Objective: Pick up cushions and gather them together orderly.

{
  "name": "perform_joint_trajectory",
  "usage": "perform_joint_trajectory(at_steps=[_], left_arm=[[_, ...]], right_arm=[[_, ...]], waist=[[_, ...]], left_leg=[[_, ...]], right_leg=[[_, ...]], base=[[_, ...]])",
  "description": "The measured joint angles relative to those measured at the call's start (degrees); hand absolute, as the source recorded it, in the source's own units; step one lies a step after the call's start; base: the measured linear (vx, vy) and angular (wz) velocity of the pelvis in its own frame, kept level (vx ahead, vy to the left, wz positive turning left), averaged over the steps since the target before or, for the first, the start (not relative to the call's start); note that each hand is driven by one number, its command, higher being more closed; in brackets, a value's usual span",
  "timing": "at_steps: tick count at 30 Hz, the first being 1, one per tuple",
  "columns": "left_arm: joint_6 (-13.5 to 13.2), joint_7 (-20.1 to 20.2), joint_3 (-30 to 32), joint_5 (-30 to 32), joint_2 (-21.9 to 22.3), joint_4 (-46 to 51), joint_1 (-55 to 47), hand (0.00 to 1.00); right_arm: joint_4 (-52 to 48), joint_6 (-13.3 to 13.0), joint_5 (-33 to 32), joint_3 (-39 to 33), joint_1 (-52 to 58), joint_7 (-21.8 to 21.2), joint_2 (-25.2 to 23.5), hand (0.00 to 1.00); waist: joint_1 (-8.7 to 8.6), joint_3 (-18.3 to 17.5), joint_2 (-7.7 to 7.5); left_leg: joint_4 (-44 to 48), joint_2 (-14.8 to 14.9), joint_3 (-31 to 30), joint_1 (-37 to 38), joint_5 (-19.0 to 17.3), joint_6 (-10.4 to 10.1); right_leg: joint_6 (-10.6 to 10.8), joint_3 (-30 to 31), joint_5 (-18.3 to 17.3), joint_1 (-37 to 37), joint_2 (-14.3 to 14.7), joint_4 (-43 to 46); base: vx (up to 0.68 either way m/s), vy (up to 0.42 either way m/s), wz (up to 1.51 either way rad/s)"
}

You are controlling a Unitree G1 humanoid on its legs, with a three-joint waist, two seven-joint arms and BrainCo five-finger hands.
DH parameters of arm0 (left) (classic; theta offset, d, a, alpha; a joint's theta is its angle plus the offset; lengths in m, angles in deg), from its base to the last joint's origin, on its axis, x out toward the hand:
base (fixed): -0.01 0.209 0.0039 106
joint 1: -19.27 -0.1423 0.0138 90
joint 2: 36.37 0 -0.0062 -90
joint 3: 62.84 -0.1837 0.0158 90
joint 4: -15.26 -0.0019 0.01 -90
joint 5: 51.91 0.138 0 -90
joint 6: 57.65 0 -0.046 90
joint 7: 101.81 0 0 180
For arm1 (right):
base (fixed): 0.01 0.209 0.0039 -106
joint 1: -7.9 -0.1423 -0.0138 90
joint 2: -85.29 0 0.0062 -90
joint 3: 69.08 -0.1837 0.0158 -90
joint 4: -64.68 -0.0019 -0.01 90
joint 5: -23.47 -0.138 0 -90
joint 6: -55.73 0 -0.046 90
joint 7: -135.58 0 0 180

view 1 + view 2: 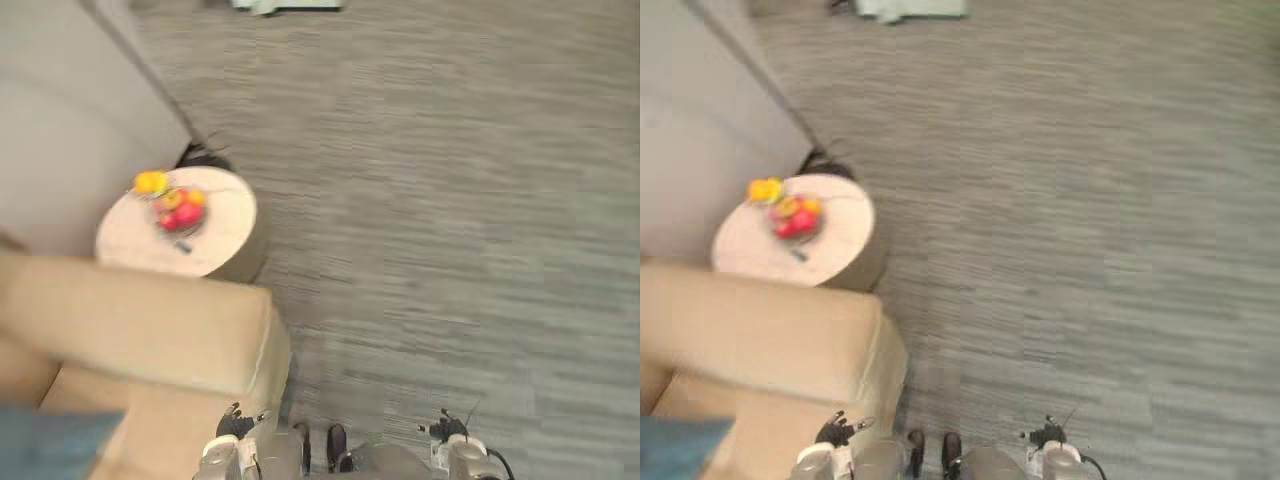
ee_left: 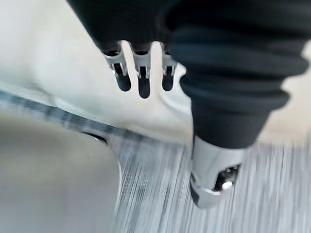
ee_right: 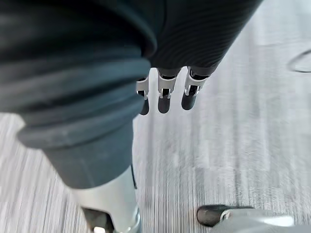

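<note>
**Though nothing is held yet, blue cushion [image 1: 55, 442] lies left**

Cut off at the near-left edge, it rests on the beige sofa [image 1: 150, 330], left of the left hand [image 1: 236, 424], the nearer one. Its long axis is unclear. That hand and the right hand [image 1: 448, 430] hang straight-fingered, empty.

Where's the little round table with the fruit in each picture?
Left eye view: round table, left of middle, beside the sofa.
Right eye view: same, further left.
Left wrist view: left hand, floor instead.
Right wrist view: right hand, floor instead.
Shared landmark: grey floor.
</note>
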Motion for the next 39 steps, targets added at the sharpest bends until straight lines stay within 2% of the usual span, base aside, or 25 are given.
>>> perform_joint_trajectory(at_steps=[2,3,4,5,6,7,8,9,10,11,14,16,18,21,22,23,25,28,31,32,33,35,36,38,39], left_arm=[[-0.01,-0.04,1.55,-0.04,0.38,0.14,0.11,0.0],[0.3,-0.04,1.65,-0.04,0.67,0.02,-0.33,0.0],[0.44,-0.05,1.81,-0.26,0.59,0.1,-0.62,0.0],[0.8,-0.1,1.88,-0.99,0.4,0.02,-0.59,0.0],[0.98,-0.09,1.17,-1.07,-0.28,-0.23,-0.71,0.0],[0.97,-0.08,0.77,-1.08,-0.5,-0.37,-0.7,0.0],[0.95,0.0,0.28,-1.09,-0.4,-0.77,-0.6,0.0],[0.98,0.0,0.1,-1.31,-0.69,-1.33,-0.58,0.0],[1.01,0.0,-0.07,-1.3,-1.11,-1.57,-0.59,0.0],[1.07,0.02,-0.36,-1.21,-1.71,-2.02,-0.54,0.0],[1.08,0.21,-0.33,-1.0,-1.46,-3.15,0.11,0.0],[0.79,0.47,1.41,-1.19,-0.82,-1.88,0.24,0.0],[0.72,0.39,1.84,-1.26,-0.26,-1.12,0.16,0.0],[0.58,0.41,2.14,-1.76,0.78,0.71,0.1,0.0],[0.51,0.43,2.19,-2.29,1.28,1.81,-0.01,0.0],[0.49,0.43,2.24,-2.43,1.48,2.24,-0.05,0.0],[0.42,0.41,3.89,-2.76,1.83,2.8,-0.15,0.0],[0.79,0.39,4.58,-2.77,1.03,2.92,0.02,0.0],[1.15,-0.04,2.8,-2.61,0.48,2.47,0.52,0.0],[1.21,-0.11,1.07,-2.57,0.02,2.15,0.75,0.0],[1.23,-0.11,-0.61,-2.52,-0.11,2.01,1.11,0.0],[1.19,-0.09,-1.47,-2.52,-0.07,2.0,2.21,0.0],[1.15,-0.09,-1.57,-2.45,-0.17,2.0,2.14,0.0],[1.11,-0.1,-2.9,-2.1,-0.8,1.88,2.26,0.0],[1.15,-0.08,-3.99,-1.97,-1.27,0.73,2.48,0.0]], right_arm=[[-1.82,0.11,-0.06,-0.7,0.91,0.06,-0.58,0.0],[-1.76,-0.06,-0.08,-1.37,1.2,0.04,-1.45,0.0],[-1.7,-0.06,-0.08,-1.63,0.96,-0.04,-1.91,0.0],[-1.52,0.01,0.1,-1.97,0.19,-0.12,-3.13,0.0],[-1.47,-0.05,-0.06,-1.9,-0.48,-0.27,-3.14,0.0],[-1.48,-0.09,-0.06,-1.87,-0.59,-0.31,-3.14,0.0],[-1.31,-0.2,-0.06,-1.69,-0.78,-0.46,-3.15,0.0],[-0.98,-0.24,-0.05,-1.76,-1.06,-0.57,-3.04,0.0],[-0.93,-0.28,-0.05,-1.79,-1.05,-0.58,-3.04,0.0],[-0.79,-0.29,-0.05,-1.8,-0.85,-0.53,-3.14,0.0],[1.45,-0.68,-0.66,-2.39,-0.68,-0.4,-2.6,0.0],[0.79,-0.89,-2.54,-2.89,0.5,0.1,-2.63,0.0],[0.89,-0.84,-3.6,-3.42,0.76,0.36,-2.46,0.0],[0.71,-0.74,-4.85,-4.61,0.53,0.66,-2.71,0.0],[0.44,-0.72,-4.85,-4.61,0.57,0.78,-2.66,0.0],[0.38,-0.73,-4.87,-4.63,0.57,0.85,-2.64,0.0],[0.16,-0.65,-6.25,-4.63,0.67,1.36,-3.26,0.0],[-1.85,-0.73,-7.04,-5.66,1.47,1.59,-5.88,0.0],[-4.19,-0.8,-7.51,-6.85,1.56,1.6,-7.16,0.0],[-4.26,-1.1,-7.5,-6.85,1.24,1.54,-7.08,0.0],[-4.37,-1.23,-7.48,-6.82,0.87,1.53,-6.76,0.0],[-4.35,-1.35,-7.48,-6.64,0.17,1.48,-6.86,0.0],[-3.56,-1.32,-7.45,-6.58,-0.84,1.47,-6.71,0.0],[-3.43,-1.37,-7.44,-6.51,-1.81,1.48,-6.39,0.0],[-3.41,-1.34,-7.42,-6.18,-2.45,1.5,-5.59,0.0]], waist=[[-0.26,-0.32,-0.27],[0.04,-0.74,-0.44],[0.4,-0.89,-0.55],[1.2,-0.91,-0.59],[0.96,-0.97,-0.64],[0.92,-1.03,-0.6],[0.93,-1.22,-0.58],[0.97,-1.25,-0.74],[0.87,-1.48,-1.06],[0.77,-1.69,-1.66],[0.46,-1.85,-1.18],[0.4,-1.11,-0.66],[1.08,-0.71,-0.61],[1.74,-0.17,-0.23],[2.45,0.01,0.12],[2.78,0.06,0.27],[4.32,-0.91,-0.45],[4.34,-1.73,-2.94],[3.97,-1.22,-2.92],[3.79,-1.09,-2.89],[2.99,-0.95,-2.56],[2.63,-0.9,-2.41],[2.33,-0.86,-2.22],[1.32,-0.71,-2.04],[0.43,-0.42,-1.81]], left_leg=[[-1.75,0.7,3.35,1.29,-0.09,0.33],[-4.0,1.71,6.34,2.64,0.15,0.73],[-4.98,1.86,7.67,3.34,0.3,0.87],[-6.55,2.37,10.62,5.28,0.31,0.86],[-7.45,2.46,12.82,6.94,0.31,0.86],[-7.79,2.57,13.53,7.42,0.31,0.86],[-8.51,2.79,15.26,8.65,0.31,0.86],[-8.59,3.11,16.6,9.82,0.29,0.84],[-8.37,3.36,17.0,10.31,0.28,0.81],[-8.17,3.44,17.31,10.88,-0.01,0.35],[2.5,8.52,18.75,7.84,-1.31,-1.77],[23.19,13.38,17.54,0.06,-3.2,0.4],[25.46,12.12,15.12,-2.33,-5.1,-0.89],[14.32,5.01,10.92,-8.14,-5.39,-1.28],[6.38,2.5,7.19,-10.58,-2.76,-1.38],[3.29,2.01,5.85,-11.16,-1.26,-1.62],[0.87,1.77,4.04,-11.16,6.84,-0.34],[3.94,2.85,9.66,-10.55,3.01,1.5],[3.99,4.25,14.72,-3.86,-1.98,2.26],[3.33,4.33,16.22,-0.14,-3.76,2.17],[2.28,4.77,17.34,2.91,-4.82,2.09],[-0.91,6.25,19.7,7.32,-5.41,1.43],[-3.6,7.51,21.83,10.16,-5.08,0.85],[-6.72,8.41,23.51,12.64,-4.6,-0.01],[-9.07,8.89,24.82,14.29,-4.14,-0.8]], right_leg=[[0.52,2.49,-0.26,-0.75,0.18,0.87],[4.33,2.02,-2.99,-1.9,-0.08,3.09],[6.41,-0.28,-4.53,-2.64,-0.86,4.69],[9.16,-8.77,-6.55,-4.55,-4.74,9.22],[8.66,-20.35,-9.02,-5.53,-9.93,13.09],[7.57,-25.41,-9.8,-5.76,-12.16,14.98],[4.77,-35.66,-11.18,-6.27,-17.31,19.38],[3.07,-41.4,-11.86,-6.65,-22.14,22.29],[2.86,-41.21,-11.07,-7.26,-23.77,20.89],[3.59,-38.85,-9.14,-7.15,-24.11,16.94],[2.64,-36.34,-9.89,-5.1,-19.3,14.11],[1.31,-34.14,-10.65,-0.76,-15.06,10.67],[0.85,-32.0,-10.92,1.55,-13.6,9.28],[0.04,-25.64,-11.4,4.28,-12.27,6.59],[0.11,-21.92,-11.87,4.38,-11.39,5.48],[0.48,-20.15,-12.07,4.5,-10.87,5.19],[2.57,-12.5,-12.69,4.97,-9.75,4.25],[4.75,-7.38,-12.69,4.27,-11.24,6.25],[11.95,-10.59,-11.26,-3.7,-14.92,27.9],[12.13,-15.98,-11.16,-6.98,-18.82,38.02],[10.25,-21.24,-11.56,-8.84,-22.16,41.84],[7.86,-27.77,-12.37,-11.76,-24.5,39.57],[7.47,-30.87,-12.3,-13.65,-24.19,33.58],[6.97,-32.29,-9.67,-16.78,-23.26,24.95],[7.38,-31.29,-4.41,-19.2,-21.8,16.12]], base=[[0.2,0.07,-0.78],[0.13,0.058,-0.77],[0.18,0.08,-1.15],[0.17,0.043,-1.08],[0.13,0.031,-0.95],[0.09,-0.025,-0.67],[0.12,-0.049,-0.69],[0.17,-0.115,-0.77],[0.15,-0.141,-0.65],[0.21,-0.294,-0.5],[0.19,-0.313,-0.43],[0.18,-0.269,-0.56],[0.14,-0.098,-0.79],[0.2,-0.025,-1.17],[0.19,0.045,-1.24],[0.25,0.081,-1.69],[0.42,0.132,-1.7],[0.48,0.089,-1.22],[0.41,0.098,-1.06],[0.35,0.059,-0.65],[0.34,0.043,-0.51],[0.36,-0.019,-0.54],[0.45,-0.074,-0.79],[0.39,-0.104,-0.56],[0.43,-0.173,-0.4]])
